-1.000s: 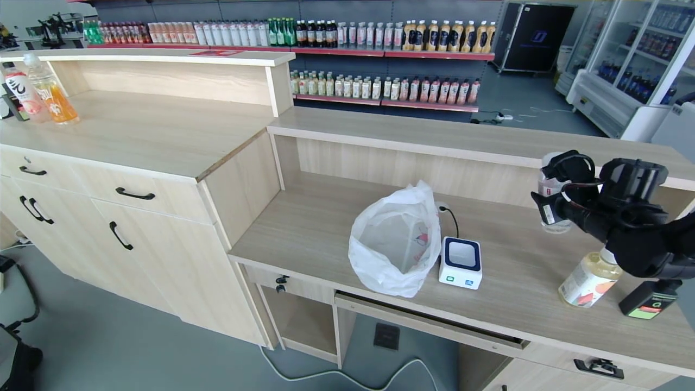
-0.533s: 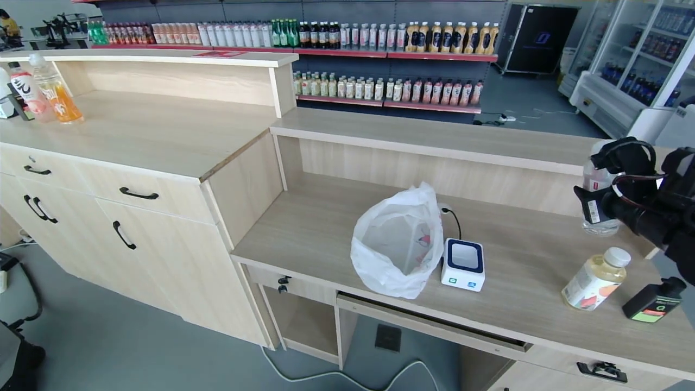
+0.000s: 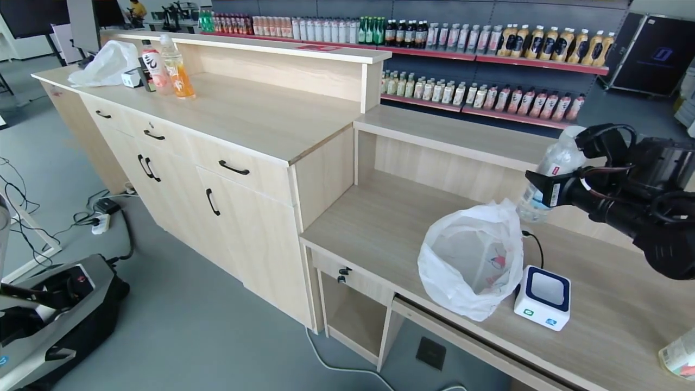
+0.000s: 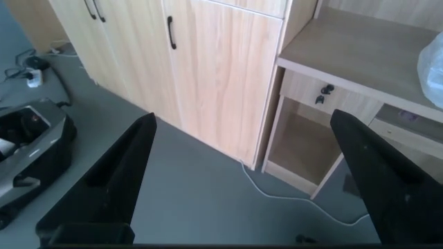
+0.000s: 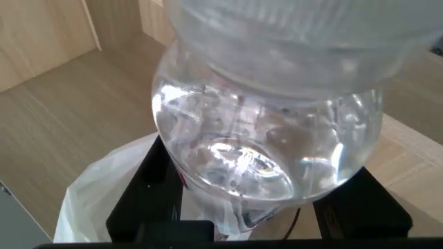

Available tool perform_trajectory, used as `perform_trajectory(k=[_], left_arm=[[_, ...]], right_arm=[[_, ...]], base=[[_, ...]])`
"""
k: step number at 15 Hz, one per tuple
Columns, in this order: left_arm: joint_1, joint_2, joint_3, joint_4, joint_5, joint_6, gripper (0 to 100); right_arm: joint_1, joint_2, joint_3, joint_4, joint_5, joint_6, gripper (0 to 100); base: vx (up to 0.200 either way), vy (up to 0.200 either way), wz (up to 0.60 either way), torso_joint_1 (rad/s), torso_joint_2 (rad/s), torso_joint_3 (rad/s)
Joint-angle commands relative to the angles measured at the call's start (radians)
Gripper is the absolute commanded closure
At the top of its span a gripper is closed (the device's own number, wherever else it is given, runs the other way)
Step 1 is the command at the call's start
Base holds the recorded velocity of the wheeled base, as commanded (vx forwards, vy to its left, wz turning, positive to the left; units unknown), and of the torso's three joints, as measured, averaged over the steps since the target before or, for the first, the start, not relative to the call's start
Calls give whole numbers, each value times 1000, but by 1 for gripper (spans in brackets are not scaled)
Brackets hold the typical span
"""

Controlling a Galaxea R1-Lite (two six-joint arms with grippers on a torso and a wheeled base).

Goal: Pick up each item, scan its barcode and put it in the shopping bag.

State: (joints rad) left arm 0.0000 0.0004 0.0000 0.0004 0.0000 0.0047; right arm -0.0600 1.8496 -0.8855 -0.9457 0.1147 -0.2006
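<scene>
My right gripper [image 3: 567, 165] is shut on a clear water bottle [image 3: 535, 203], held in the air just above and behind the open white shopping bag [image 3: 472, 260]. In the right wrist view the water bottle [image 5: 270, 138] sits between the black fingers [image 5: 149, 200], with the bag [image 5: 97, 200] underneath. A white and blue barcode scanner [image 3: 543, 298] stands on the counter [image 3: 391, 217] against the bag's right side. Higher than the counter top, my left gripper [image 4: 239, 180] hangs open over the grey floor with nothing in it.
A tea bottle [image 3: 678, 355] shows at the counter's right edge. A raised ledge [image 3: 450, 133] runs behind the work surface. The taller counter on the left carries two bottles [image 3: 168, 68] and another white bag [image 3: 103, 62]. Store shelves stand behind.
The head camera has swung left, shifting the whole picture. Relative to the bag, my right gripper has carried the water bottle leftward, from the counter's right part to just above the bag.
</scene>
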Motion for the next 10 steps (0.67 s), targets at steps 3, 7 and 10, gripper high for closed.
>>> perform_trajectory(k=[3,7,10], left_arm=[[2,0,0,0,0,0,0],[2,0,0,0,0,0,0],[2,0,0,0,0,0,0]], right_arm=[[-20,261,-119,-41,53,27,100],[-18,450,-257,-57,69,30,100],[-20,576,-297,-143,82,33,100]], base=[[0,0,0,0,0,0],[0,0,0,0,0,0],[0,0,0,0,0,0]])
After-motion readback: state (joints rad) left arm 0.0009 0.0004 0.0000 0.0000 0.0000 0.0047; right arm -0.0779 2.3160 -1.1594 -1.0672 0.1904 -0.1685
